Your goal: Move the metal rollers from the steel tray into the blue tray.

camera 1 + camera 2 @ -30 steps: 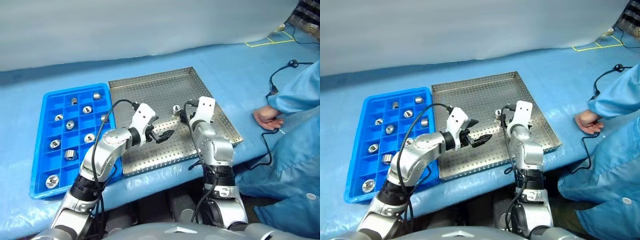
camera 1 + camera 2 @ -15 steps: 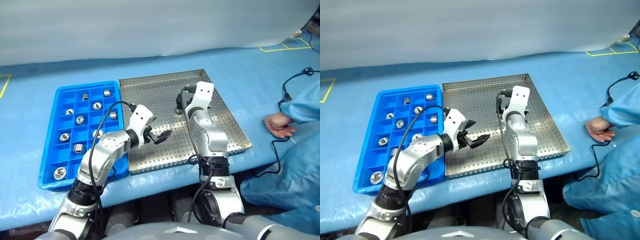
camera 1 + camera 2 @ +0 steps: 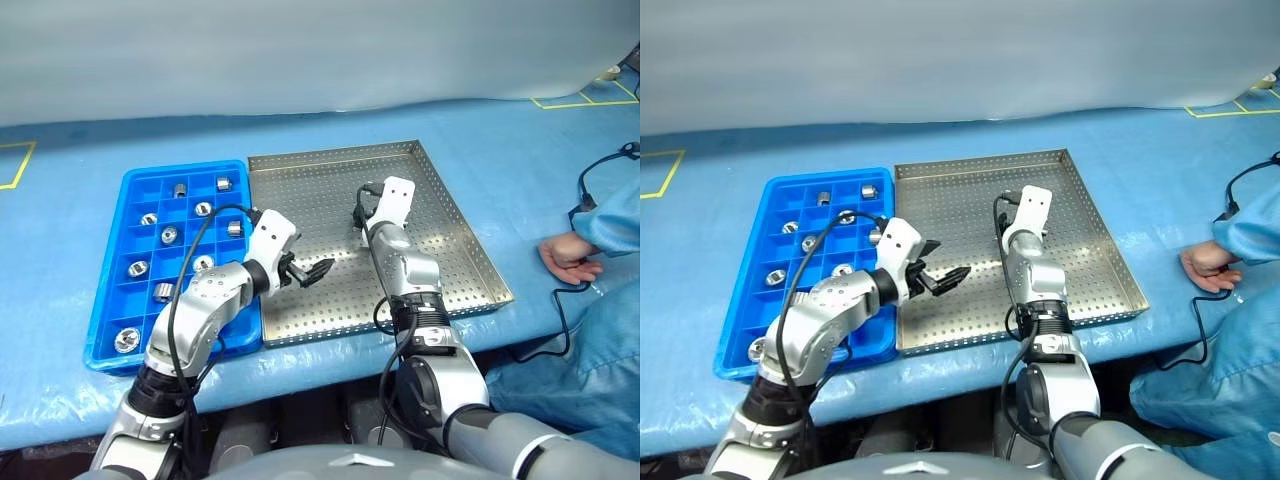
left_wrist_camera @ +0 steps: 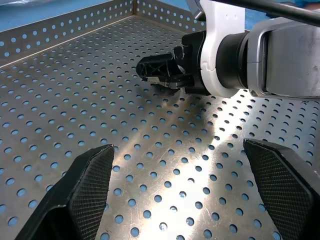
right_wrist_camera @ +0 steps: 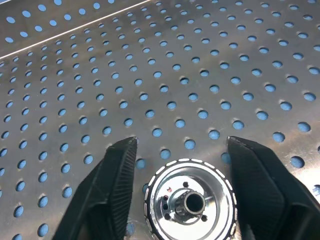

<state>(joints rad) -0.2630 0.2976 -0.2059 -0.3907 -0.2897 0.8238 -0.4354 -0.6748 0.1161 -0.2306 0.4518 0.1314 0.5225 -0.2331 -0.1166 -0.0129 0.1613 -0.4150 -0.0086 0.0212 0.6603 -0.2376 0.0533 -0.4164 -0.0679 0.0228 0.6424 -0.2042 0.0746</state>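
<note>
We see right end effector (image 5: 185, 195) advanced, black fingers now straddling last shiny silver metal roller (image 5: 190, 202) lower centre of right wrist view, on perforated steel tray (image 3: 440, 250), not yet pinching; left end effector (image 3: 308, 272) spread, empty.

We see our open left gripper (image 3: 308, 272) over the steel tray (image 3: 450, 225), the blue tray (image 3: 108, 300) at nine o'clock.

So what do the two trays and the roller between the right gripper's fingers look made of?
Steel tray: bare sheet metal, brushed silver, perforated, with glare. Blue tray: probably moulded plastic, uniform glossy blue. Roller: polished metal, mirror-bright, with a centre hole.
</note>
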